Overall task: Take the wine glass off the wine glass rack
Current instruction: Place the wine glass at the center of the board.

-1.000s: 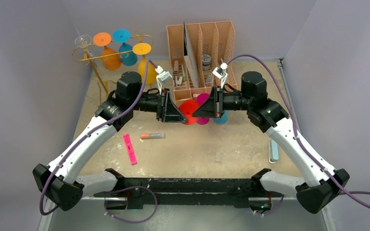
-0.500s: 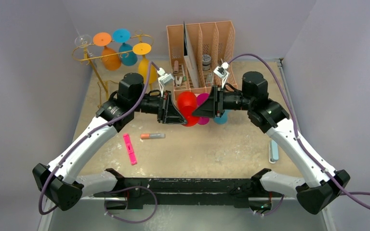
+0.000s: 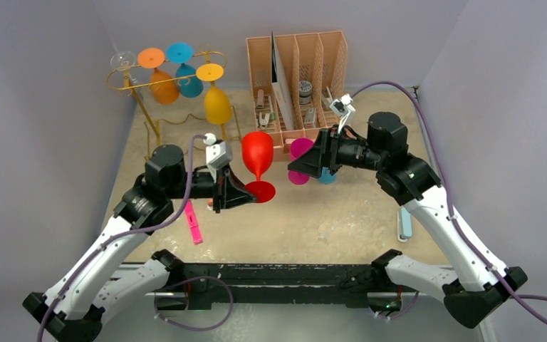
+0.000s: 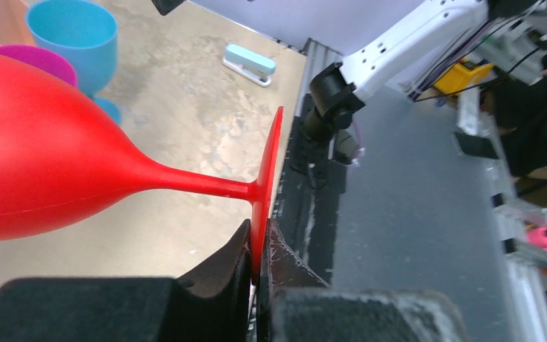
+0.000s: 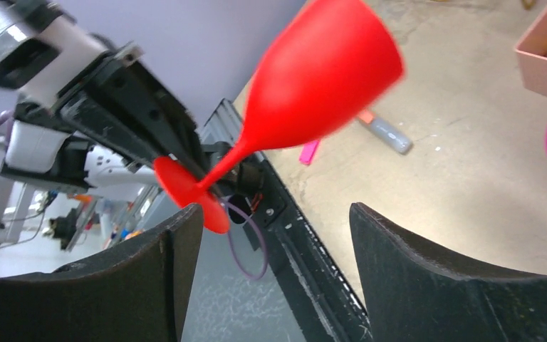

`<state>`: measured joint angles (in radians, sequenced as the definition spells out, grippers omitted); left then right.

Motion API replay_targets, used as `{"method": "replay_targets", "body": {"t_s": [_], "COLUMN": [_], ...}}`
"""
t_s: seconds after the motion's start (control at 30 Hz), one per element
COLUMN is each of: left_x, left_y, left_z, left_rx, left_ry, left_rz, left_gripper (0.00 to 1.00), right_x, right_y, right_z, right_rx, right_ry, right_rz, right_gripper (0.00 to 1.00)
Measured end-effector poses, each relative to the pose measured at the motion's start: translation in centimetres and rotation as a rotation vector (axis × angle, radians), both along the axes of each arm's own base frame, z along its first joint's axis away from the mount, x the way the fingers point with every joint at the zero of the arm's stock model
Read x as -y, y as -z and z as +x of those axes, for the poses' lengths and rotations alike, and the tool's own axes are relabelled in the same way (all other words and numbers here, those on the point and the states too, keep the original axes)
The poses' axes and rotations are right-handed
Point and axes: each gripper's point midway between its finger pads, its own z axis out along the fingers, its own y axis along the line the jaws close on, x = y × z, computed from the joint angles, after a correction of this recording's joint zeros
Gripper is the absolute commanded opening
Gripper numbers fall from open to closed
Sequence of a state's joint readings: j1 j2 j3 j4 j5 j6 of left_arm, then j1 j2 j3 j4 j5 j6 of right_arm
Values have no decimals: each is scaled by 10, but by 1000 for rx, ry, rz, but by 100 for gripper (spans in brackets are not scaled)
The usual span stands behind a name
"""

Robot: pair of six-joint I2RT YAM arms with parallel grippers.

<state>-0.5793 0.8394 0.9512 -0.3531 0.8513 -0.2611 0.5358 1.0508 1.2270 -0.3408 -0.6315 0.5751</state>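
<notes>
Above the table's middle, well apart from the gold wire rack (image 3: 147, 116), the red wine glass (image 3: 258, 153) hangs bowl uppermost. Your left claw (image 3: 246, 194) pinches only the rim of its foot. Expect it light, stiff, slick and top-heavy; the stem looks the surer hold. It's matte red, seemingly plastic. Your right claw (image 3: 299, 165) gapes empty.

Peach desk organiser (image 3: 333, 60) at back of table (image 3: 342, 221): upright dividers, dark flat sheet (image 3: 279, 78) in one slot, small items in low front trays. Magenta glass (image 3: 300, 149) and blue glass (image 3: 325, 174) upright just in front of organiser, side by side, blue to right. Pink highlighter (image 3: 192, 222) flat on left part of table. Grey marker (image 5: 384, 132) with orange end near highlighter, not touching. Pale blue stapler (image 3: 404, 224) by right edge, well apart from rest.
</notes>
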Motion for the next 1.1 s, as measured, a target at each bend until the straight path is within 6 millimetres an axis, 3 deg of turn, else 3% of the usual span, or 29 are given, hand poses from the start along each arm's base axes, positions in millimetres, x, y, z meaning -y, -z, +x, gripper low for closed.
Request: {"method": "replay_targets", "body": {"t_s": [0.17,0.47,0.63,0.83,1.1], "left_x": [-15,-31,-40,-45,-52], "left_y": [9,46,69,95,124], "left_z": [1,12,17,29,38], "left_rx": [200,400,496,537,603], "left_ry": [-32,8,51,85,76], "left_rz": [48,224,326,426,489], "left_gripper": [0,0,0,0,0], "right_x": [9,15,-2,-23,-30], "right_y": [12,28,17,15,33], "right_z": [16,39,59,65,66], "right_rx": [-11,-69,-101,-146,-226], "right_ry": [111,202,154,49,3], "right_rz": [-55,-168,-175,-147,-179], "right_gripper": [82,88,88,86,79]}}
